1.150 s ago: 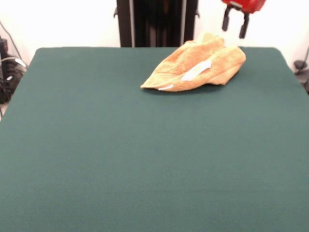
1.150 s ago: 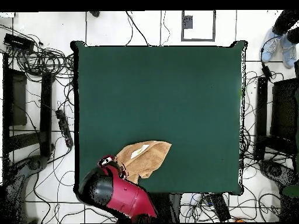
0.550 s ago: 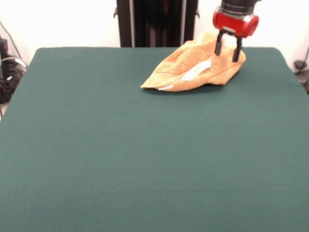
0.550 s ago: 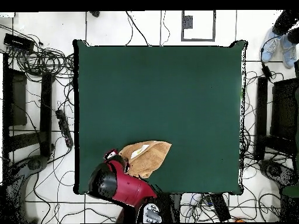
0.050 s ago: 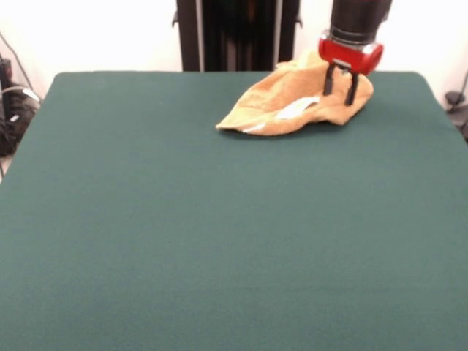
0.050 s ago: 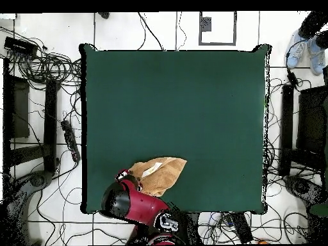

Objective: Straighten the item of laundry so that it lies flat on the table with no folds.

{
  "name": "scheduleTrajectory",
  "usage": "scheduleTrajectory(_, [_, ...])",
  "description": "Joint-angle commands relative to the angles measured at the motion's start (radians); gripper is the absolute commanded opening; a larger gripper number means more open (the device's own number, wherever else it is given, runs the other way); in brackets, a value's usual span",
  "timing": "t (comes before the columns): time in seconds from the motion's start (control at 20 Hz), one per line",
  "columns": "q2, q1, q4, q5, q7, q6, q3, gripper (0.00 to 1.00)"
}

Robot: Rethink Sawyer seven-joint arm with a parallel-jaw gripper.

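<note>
Towel [image 5: 292, 102] lies bunched and folded near desk [image 5: 219, 234] far edge, by the right far corner in front view; white label [image 5: 296, 108] faces up. Gripper [image 5: 341, 86] is down on towel's right end, fingers [image 5: 328, 79] apart, tips pressed into cloth, nothing clamped. Overhead: arm covers towel's end; person's shoes [image 6: 306, 50] beyond desk corner opp. the towel

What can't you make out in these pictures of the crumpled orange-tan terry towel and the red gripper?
- Overhead view: the red gripper tips, hidden under the arm.
- Both views: the orange-tan terry towel underside and folded-in corners, hidden by its own folds.
- Front view: writing on the white label, too small.
</note>
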Motion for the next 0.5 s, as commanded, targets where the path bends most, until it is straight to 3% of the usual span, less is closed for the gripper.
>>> scheduleTrajectory(0.05, [0.052,0.046,-0.093,-0.013,0.146,-0.041,0.067,0.0])
scheduleTrajectory(0.5, [0.087,0.045,-0.12,-0.024,0.143,-0.041,0.065,0.0])
